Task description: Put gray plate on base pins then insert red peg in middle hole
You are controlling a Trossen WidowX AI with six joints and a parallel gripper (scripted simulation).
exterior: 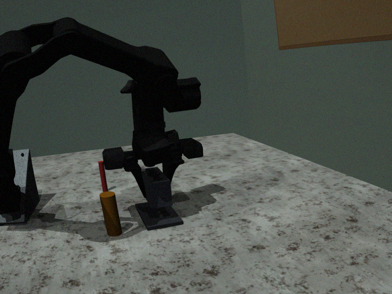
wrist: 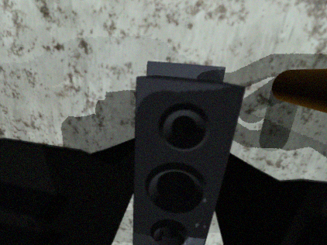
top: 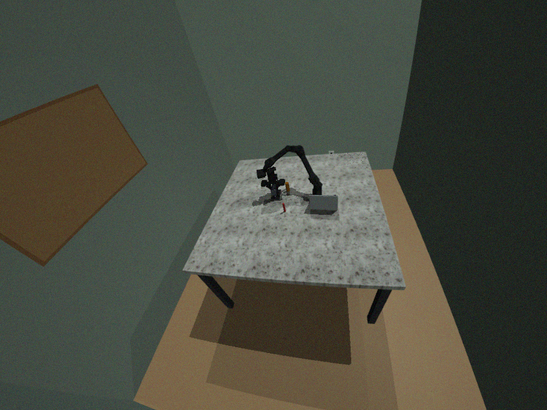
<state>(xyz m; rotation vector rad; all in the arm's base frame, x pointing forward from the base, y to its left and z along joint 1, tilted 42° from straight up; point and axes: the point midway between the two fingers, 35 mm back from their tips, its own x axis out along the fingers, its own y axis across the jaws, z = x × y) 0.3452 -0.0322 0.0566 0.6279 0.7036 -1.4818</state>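
Speckled counter (top: 291, 245) (exterior: 261, 258) (wrist: 97, 14) beneath the base (exterior: 163, 220) (wrist: 182, 69). My fingers (top: 275, 193) (exterior: 157, 179) clamp the gray plate (top: 273, 192) (exterior: 158, 192) (wrist: 221, 138) above it; misaligned holes could jam on the pins.

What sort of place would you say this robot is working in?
Probably a small test room or lab: a speckled stone-look table stands between plain green-gray walls, a brown board hangs on one, and a black robot arm works on the tabletop.

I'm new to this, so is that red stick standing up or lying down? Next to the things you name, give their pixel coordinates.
Standing up: the red peg (top: 284, 208) (exterior: 102, 176) rises upright from the tabletop.
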